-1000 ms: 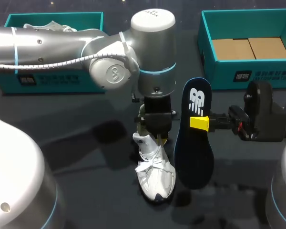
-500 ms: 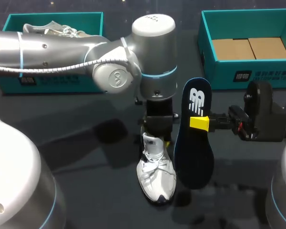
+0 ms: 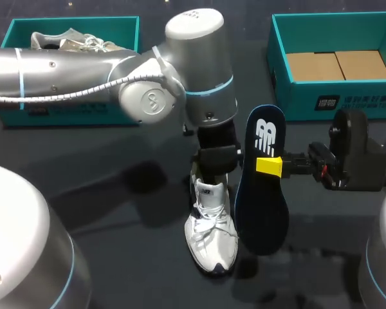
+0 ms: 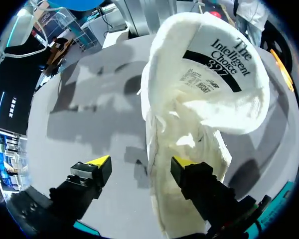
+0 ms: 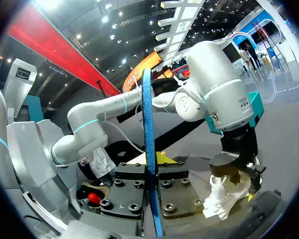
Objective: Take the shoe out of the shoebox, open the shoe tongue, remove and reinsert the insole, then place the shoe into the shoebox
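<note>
A white laced shoe [image 3: 211, 233] lies on the dark table, toe toward the near edge. My left gripper [image 3: 213, 180] hangs over its heel end. In the left wrist view that gripper [image 4: 139, 163] is open; one finger [image 4: 187, 169] rests against the shoe's white opening [image 4: 204, 94], the other finger [image 4: 97, 167] stands over bare table. My right gripper [image 3: 270, 166] is shut on a dark blue insole [image 3: 262, 193], held on edge beside the shoe. The right wrist view shows the insole [image 5: 148, 144] edge-on between the fingers [image 5: 172, 185], with the shoe [image 5: 223, 200] beyond.
A teal shoebox [image 3: 26, 106] at the back left holds another white shoe [image 3: 67, 40]. A second teal shoebox [image 3: 283, 77] at the back right has brown cardboard [image 3: 338, 65] inside. The left arm [image 3: 83, 71] stretches across the back of the table.
My left gripper has opened and let go of the shoe's opening. The shoe has settled straighter on the table. The right arm and insole have not moved.
</note>
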